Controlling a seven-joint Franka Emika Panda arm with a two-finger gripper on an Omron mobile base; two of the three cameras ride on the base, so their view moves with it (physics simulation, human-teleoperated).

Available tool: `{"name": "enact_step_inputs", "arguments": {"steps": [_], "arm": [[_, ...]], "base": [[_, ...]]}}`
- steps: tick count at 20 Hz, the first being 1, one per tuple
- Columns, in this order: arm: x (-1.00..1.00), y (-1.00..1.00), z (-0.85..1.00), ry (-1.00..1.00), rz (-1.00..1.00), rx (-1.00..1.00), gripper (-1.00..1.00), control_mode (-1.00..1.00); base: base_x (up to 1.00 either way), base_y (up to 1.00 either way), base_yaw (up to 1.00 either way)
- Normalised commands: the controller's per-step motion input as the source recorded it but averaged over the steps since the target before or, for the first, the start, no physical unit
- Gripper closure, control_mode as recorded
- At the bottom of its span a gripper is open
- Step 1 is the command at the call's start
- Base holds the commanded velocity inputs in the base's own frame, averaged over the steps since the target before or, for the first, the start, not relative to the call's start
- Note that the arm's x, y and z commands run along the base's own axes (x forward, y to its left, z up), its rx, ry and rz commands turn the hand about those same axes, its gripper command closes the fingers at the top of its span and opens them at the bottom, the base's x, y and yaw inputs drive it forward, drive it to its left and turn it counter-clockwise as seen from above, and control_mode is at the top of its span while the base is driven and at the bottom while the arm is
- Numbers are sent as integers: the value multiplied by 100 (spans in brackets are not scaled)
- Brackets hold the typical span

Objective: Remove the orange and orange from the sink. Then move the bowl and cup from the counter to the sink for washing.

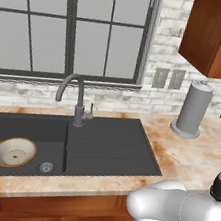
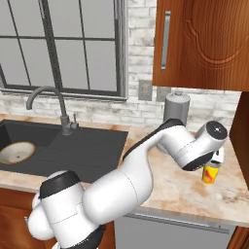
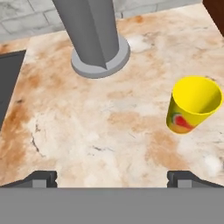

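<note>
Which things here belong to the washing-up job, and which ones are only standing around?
Belong to the job:
- bowl, already in the sink
- cup, upright on the counter
- gripper, open, empty

Just standing there:
- paper towel holder
- faucet
- wall cabinet

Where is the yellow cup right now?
The cup stands upright on the counter, right of the sink and near the grey paper towel holder, in front of the open gripper.
</note>
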Motion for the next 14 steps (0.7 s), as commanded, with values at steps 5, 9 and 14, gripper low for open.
{"name": "enact_step_inputs", "arguments": {"steps": [5, 9, 14], "arm": [[18, -3, -7, 0, 0, -4, -100, -100], [17, -8, -10, 0, 0, -7, -100, -100], [14, -12, -10, 1, 0, -5, -100, -100]], "base": [[0, 0, 0], [0, 0, 0], [0, 0, 0]]}}
